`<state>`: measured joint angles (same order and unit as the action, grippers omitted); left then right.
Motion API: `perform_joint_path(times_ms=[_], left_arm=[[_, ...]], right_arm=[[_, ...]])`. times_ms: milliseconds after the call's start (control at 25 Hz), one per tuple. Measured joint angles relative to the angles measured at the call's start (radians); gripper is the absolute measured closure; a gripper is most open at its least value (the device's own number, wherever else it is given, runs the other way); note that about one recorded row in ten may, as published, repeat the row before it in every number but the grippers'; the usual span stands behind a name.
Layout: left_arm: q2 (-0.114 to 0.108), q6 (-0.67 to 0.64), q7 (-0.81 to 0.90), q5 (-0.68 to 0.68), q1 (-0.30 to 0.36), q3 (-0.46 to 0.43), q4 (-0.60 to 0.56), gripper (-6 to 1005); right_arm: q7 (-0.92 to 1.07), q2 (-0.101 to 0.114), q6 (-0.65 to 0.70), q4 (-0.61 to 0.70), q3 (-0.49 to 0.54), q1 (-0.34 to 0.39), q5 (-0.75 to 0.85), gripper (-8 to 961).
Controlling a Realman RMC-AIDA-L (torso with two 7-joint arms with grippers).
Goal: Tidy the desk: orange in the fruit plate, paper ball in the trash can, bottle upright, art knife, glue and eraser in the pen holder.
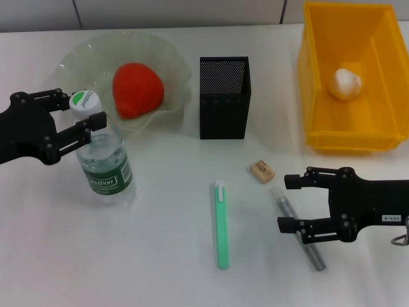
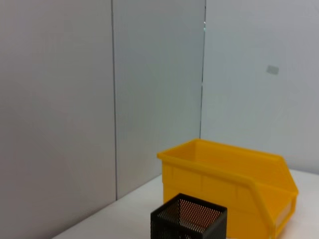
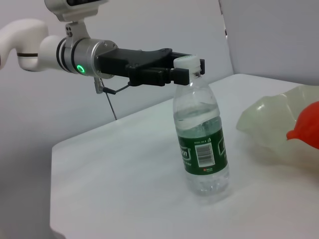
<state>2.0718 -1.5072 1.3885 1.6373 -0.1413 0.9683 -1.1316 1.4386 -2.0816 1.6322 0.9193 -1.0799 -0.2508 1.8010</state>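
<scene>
Bottle: we see the bottle standing upright on the table's left, its dark green label reading "Cestbon", a barcode beside it in the right wrist view.
Left gripper: we see the left gripper at the bottle's white-and-green cap, fingers closed on it.
Right gripper: the right gripper hovers wide open above a grey pen-like stick; a small white tag on it is unreadable to us.
Orange: the orange lies in the fruit plate.
Paper ball: the paper ball sits inside the trash can.
Eraser: the eraser lies before the pen holder, faint print illegible.
Green pen-shaped tool: it lies on the table's middle.
Surface: we see a plain white table.
Room: pale grey wall panels stand behind.
</scene>
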Motion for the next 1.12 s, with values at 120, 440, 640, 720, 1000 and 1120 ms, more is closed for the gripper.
perform_joint_path(times_ms=[120, 440, 640, 720, 1000, 1120], left_arm=[[0.000, 0.000, 0.000, 0.000, 0.000, 0.000, 0.000, 545], [-0.003, -0.033, -0.001, -0.061, 0.015, -0.101, -0.009, 397], [-0.004, -0.132, -0.056, -0.051, 0.101, -0.222, 0.010, 274], [-0.003, -0.165, -0.091, -0.051, 0.115, -0.222, 0.025, 228], [-0.002, -0.291, -0.364, -0.029, 0.139, -0.139, 0.268, 213], [-0.002, -0.287, -0.424, 0.001, 0.110, -0.130, 0.340, 213]], right_arm=[[0.011, 0.000, 0.000, 0.006, 0.000, -0.001, 0.000, 114], [0.170, -0.001, 0.002, 0.173, -0.004, 0.008, 0.007, 114], [0.622, -0.003, 0.010, 0.567, -0.045, -0.028, 0.167, 114], [0.717, -0.003, 0.023, 0.635, -0.061, -0.050, 0.212, 114], [1.257, -0.003, 0.114, 0.837, -0.324, -0.277, 0.586, 114], [1.343, -0.004, 0.099, 0.816, -0.425, -0.321, 0.640, 115]])
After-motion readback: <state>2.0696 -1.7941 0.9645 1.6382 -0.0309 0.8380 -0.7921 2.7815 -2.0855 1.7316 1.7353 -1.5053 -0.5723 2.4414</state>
